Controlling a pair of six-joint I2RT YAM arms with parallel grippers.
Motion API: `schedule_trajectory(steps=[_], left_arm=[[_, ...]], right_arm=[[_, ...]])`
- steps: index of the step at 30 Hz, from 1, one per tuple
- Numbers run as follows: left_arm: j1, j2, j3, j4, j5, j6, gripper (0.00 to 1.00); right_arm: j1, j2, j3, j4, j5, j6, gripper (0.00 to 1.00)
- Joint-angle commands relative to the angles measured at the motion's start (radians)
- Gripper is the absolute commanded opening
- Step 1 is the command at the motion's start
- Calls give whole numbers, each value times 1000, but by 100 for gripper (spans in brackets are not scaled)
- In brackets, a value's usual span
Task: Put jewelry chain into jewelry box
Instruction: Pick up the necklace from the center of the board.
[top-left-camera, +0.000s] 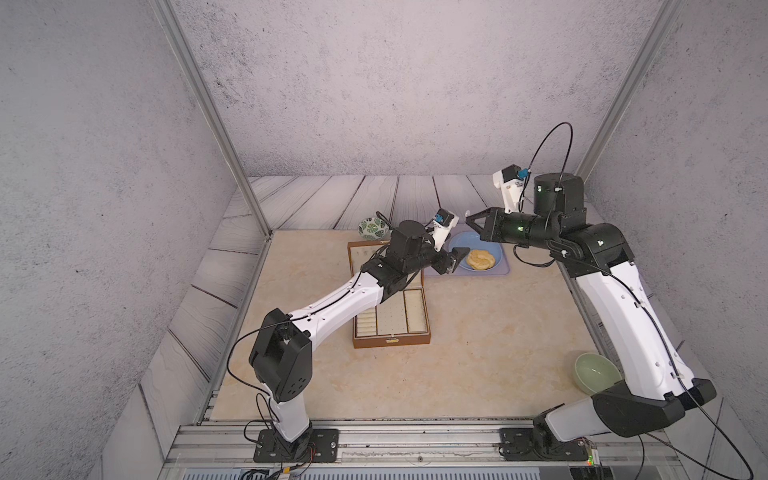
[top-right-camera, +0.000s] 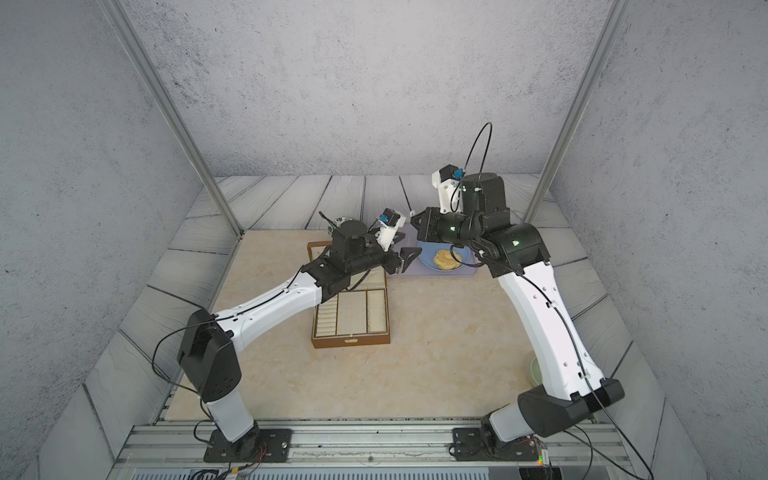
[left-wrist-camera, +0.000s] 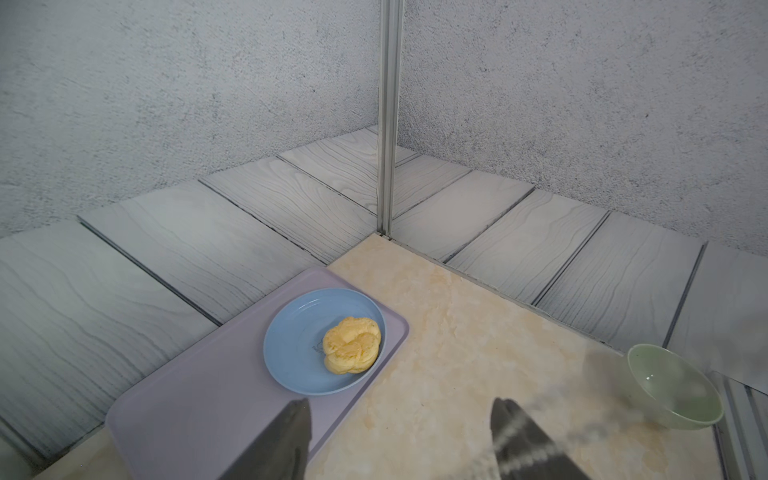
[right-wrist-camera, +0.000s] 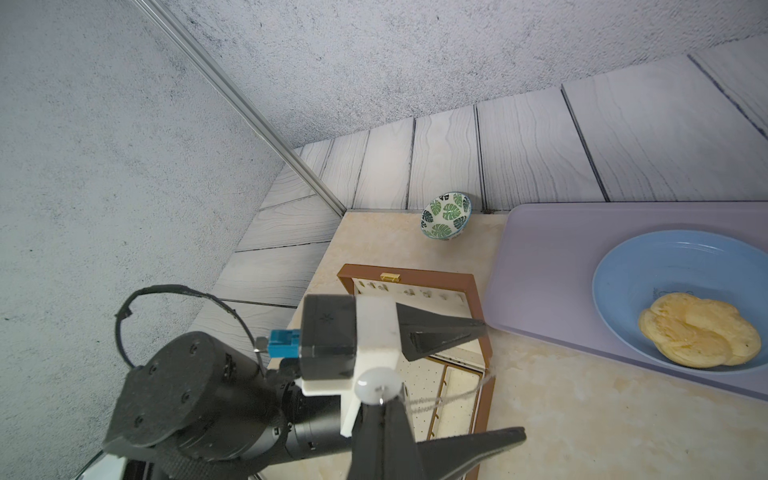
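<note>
Silvery jewelry chain (right-wrist-camera: 444, 398) blurred at right claw (right-wrist-camera: 380, 407); jewelry box (top-left-camera: 390, 340) part-hidden.

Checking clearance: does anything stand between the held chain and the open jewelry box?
Yes: the left gripper, jaws open, and its wrist hang over the jewelry box's lid end, between it and the jewelry chain.

Blurred: jewelry chain (right-wrist-camera: 446, 397), a pale strand in right wrist view, links unreadable; too fine to trace in both top views. Hidden: middle of jewelry box (top-left-camera: 392, 320) under left arm (top-left-camera: 332, 297); most of green bowl (top-right-camera: 534, 372) behind right arm (top-right-camera: 540, 316) in top right view only.
</note>
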Motion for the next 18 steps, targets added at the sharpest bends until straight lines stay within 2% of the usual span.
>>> schedule_trajectory(steps=[1, 18], left_arm=[[-2, 13, 39, 10, -62, 20, 73], [-3, -20, -14, 6, -124, 65, 69]], right_arm=[[6, -21, -21, 17, -16, 9, 0], [6, -50, -73, 42, 18, 12, 0]])
